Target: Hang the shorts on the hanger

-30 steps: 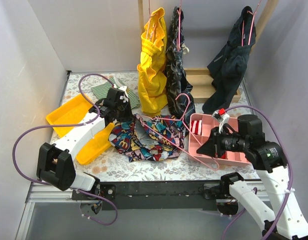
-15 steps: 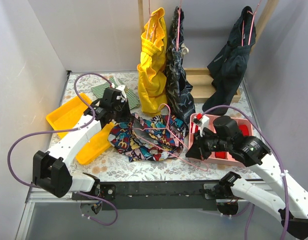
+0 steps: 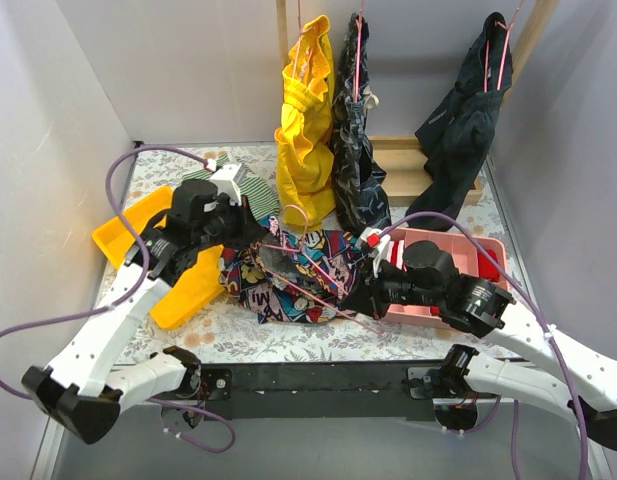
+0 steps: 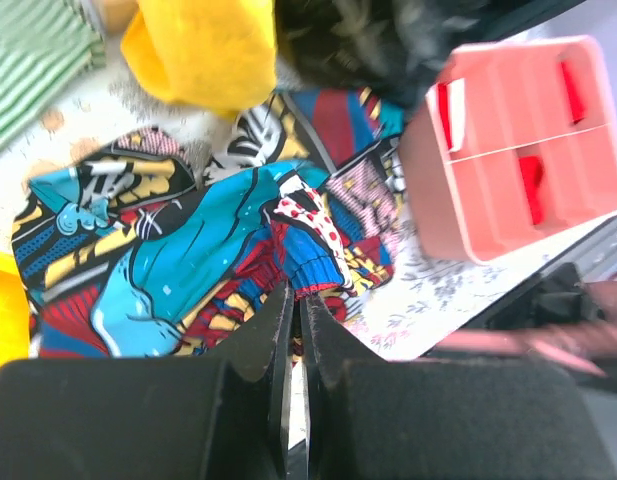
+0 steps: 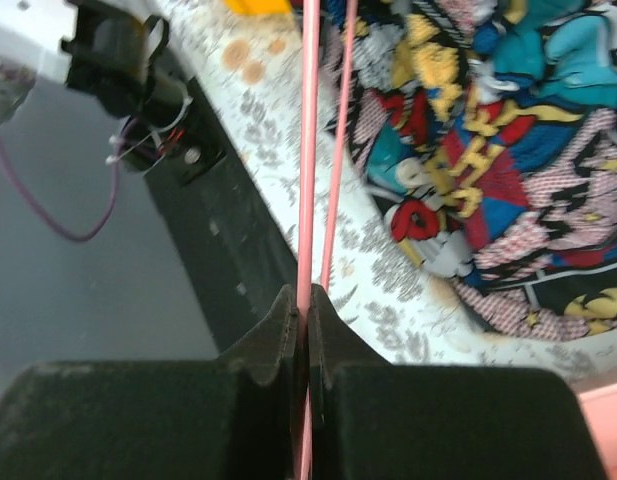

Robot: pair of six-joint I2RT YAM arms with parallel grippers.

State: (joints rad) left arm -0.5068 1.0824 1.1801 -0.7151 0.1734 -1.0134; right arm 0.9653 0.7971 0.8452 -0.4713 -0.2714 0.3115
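Top external view shows the shorts (image 3: 298,272) lying bunched on the counter (image 3: 250,338) between our two arms, with the thin pink hanger (image 5: 307,150) slanting across them. Our left fingers (image 4: 270,335) are squeezed almost shut on a fold of the shorts, and our right fingers (image 5: 280,335) are shut tight on the hanger wire. We think the good way is to lift the cloth up a little so a gap opens, hold the hanger steady, and slide its end in slowly so the wire does not snag or slip.
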